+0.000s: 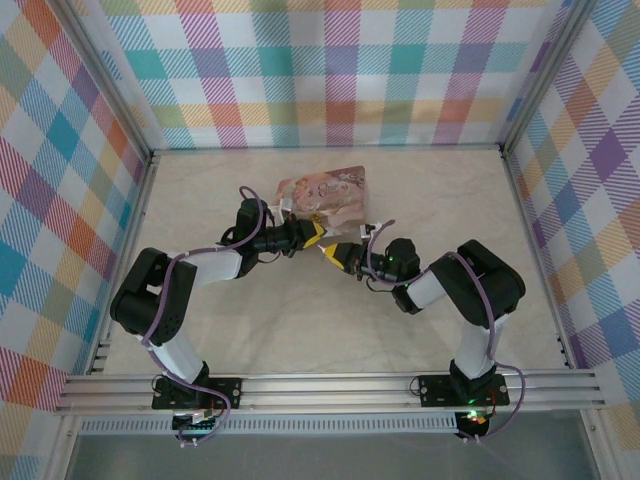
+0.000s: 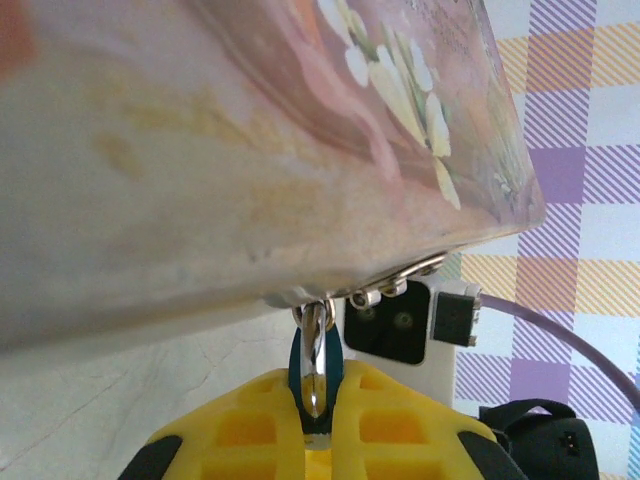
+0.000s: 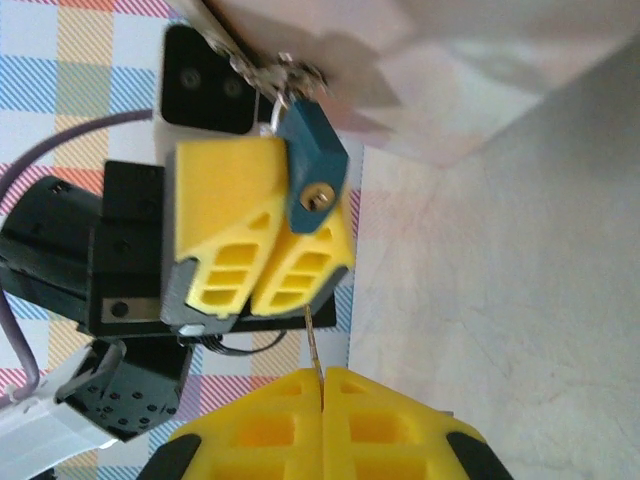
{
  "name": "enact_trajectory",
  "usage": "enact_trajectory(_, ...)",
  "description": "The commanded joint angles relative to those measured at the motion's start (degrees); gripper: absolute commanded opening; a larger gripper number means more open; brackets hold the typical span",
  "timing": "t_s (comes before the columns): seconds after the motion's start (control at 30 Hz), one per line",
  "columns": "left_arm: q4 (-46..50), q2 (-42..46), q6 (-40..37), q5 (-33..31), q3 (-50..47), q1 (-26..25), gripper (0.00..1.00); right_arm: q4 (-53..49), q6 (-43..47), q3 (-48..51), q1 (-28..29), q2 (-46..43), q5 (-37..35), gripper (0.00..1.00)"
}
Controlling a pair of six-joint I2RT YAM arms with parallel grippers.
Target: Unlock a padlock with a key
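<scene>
The blue padlock hangs by its thin metal shackle from the clasp of the pink illustrated tin. My left gripper is shut on the padlock's body, yellow fingers on both sides. The brass keyhole faces the right wrist camera. My right gripper is shut on the key, whose thin blade sticks up from between the pads. The key's tip stops short of the keyhole, a little below it. In the top view the two grippers meet tip to tip in front of the tin.
The tin's lower edge looms just above the left fingers. The pale marbled tabletop spreads around the arms, with checked walls on three sides and an aluminium rail along the near edge.
</scene>
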State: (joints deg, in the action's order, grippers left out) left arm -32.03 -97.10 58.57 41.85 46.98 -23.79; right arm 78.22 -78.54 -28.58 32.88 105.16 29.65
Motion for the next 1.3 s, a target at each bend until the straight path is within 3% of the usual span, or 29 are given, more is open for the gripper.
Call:
enact_trajectory(0.0,-4.5,2.6,0.8,3.7,0.1,-0.7,0.09,2.5,1.6,0.9,1.3,-1.4,-0.2,0.00)
enact_trajectory(0.17,-4.0,2.8,0.4,3.6,-0.1,-0.7,0.09,2.5,1.8,0.3,3.7,-1.7,-2.6,0.00)
enact_trajectory(0.5,-4.3,3.2,0.4,4.1,-0.8,-0.7,0.09,2.3,1.5,1.3,1.7,-2.6,-10.7,0.00)
enact_trajectory(1.27,-4.6,3.0,0.5,4.2,-1.1,-0.7,0.09,2.4,1.6,1.6,0.9,-3.3,-12.4,0.00)
